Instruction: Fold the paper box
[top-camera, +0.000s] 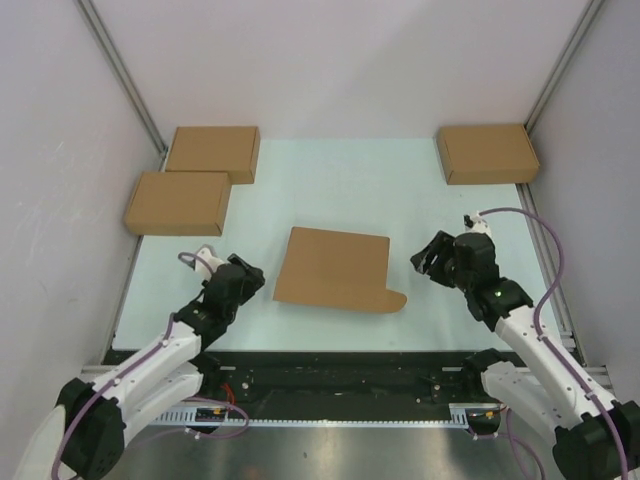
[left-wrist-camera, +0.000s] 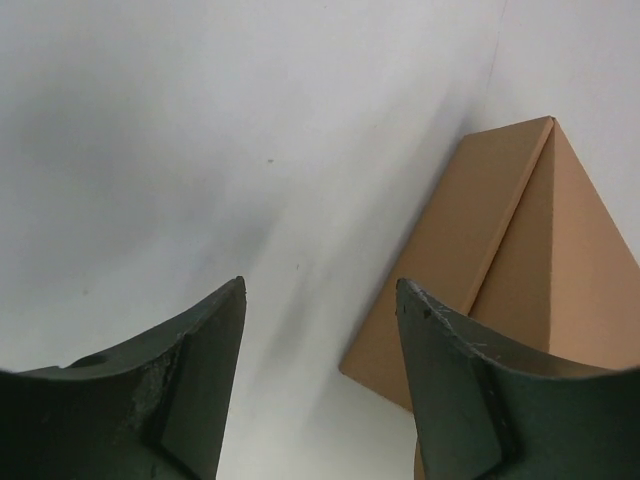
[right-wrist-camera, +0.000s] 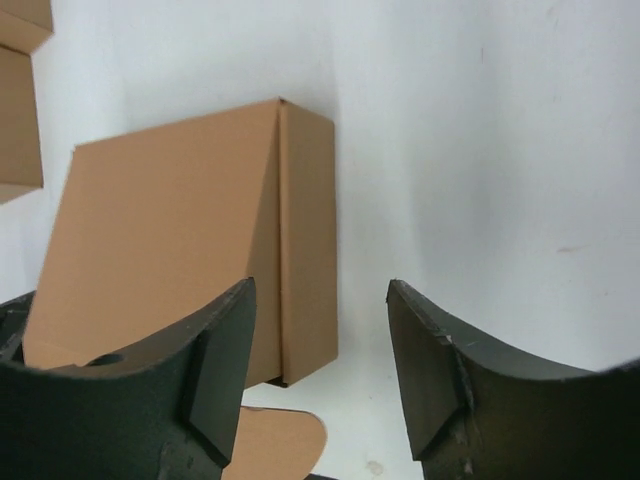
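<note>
At centre, paper box (top-camera: 335, 268), plain brown

paper box (right-wrist-camera: 170, 230) lower edge behind finger (right-wrist-camera: 215, 370); two boxes (right-wrist-camera: 15, 120), cropped at left

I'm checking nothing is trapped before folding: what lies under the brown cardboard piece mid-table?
The brown corrugated paper box lies on the pale green table; only a rounded tab pokes out at its near right corner. Anything beneath its top panel is covered.
</note>
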